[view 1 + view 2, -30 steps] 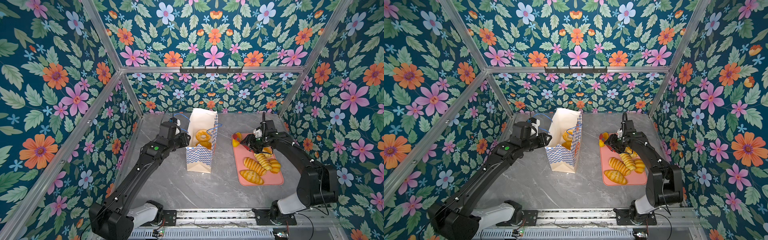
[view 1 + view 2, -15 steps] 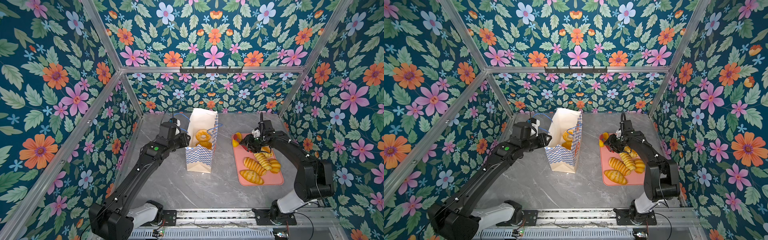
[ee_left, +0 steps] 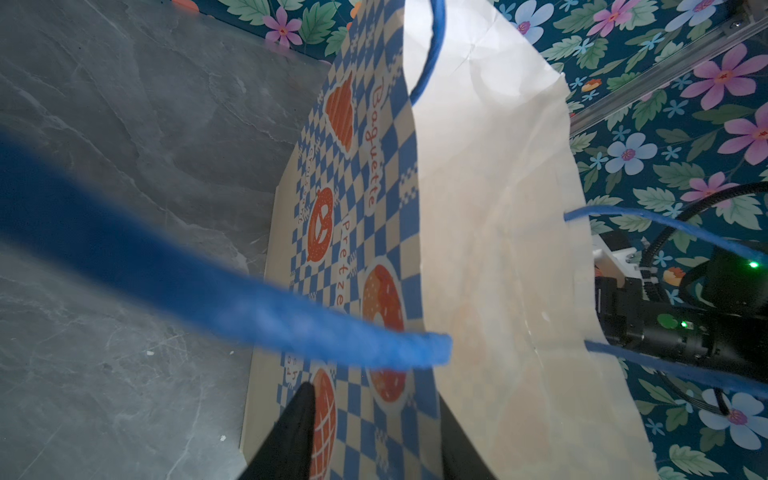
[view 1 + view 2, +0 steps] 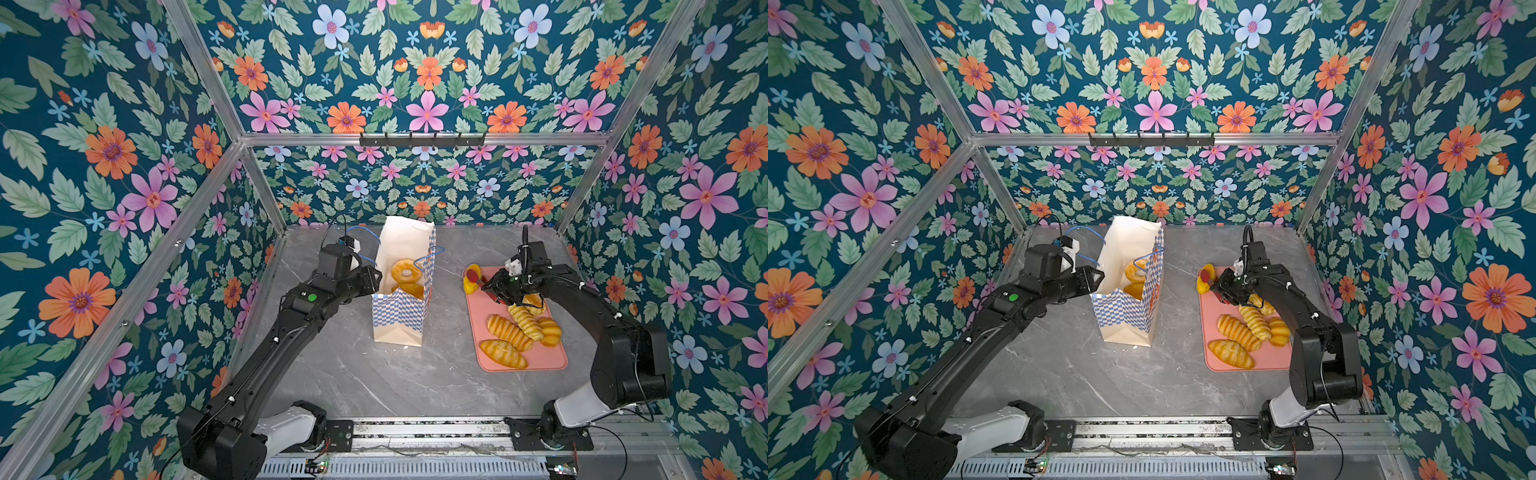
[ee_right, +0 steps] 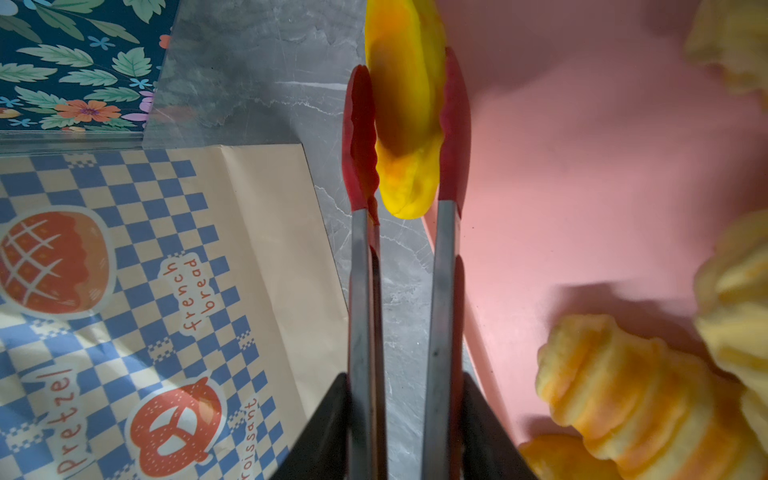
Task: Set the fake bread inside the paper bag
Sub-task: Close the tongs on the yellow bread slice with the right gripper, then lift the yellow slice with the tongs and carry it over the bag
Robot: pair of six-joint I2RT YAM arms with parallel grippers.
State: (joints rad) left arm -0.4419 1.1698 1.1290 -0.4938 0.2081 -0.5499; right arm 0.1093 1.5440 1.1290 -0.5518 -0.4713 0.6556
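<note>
Half-hiding fake bread (image 4: 1131, 272), the paper bag (image 4: 1125, 316) stands.

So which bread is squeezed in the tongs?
The smooth yellow bun between the red tongs, by the pink tray's far corner; the ridged loaves lie loose on it.

Left arm (image 4: 266, 353), right arm (image 4: 623, 349): black, white bases (image 4: 291, 426).
We record one green dot (image 4: 311, 297), a ribbed black cable (image 4: 525, 236).
</note>
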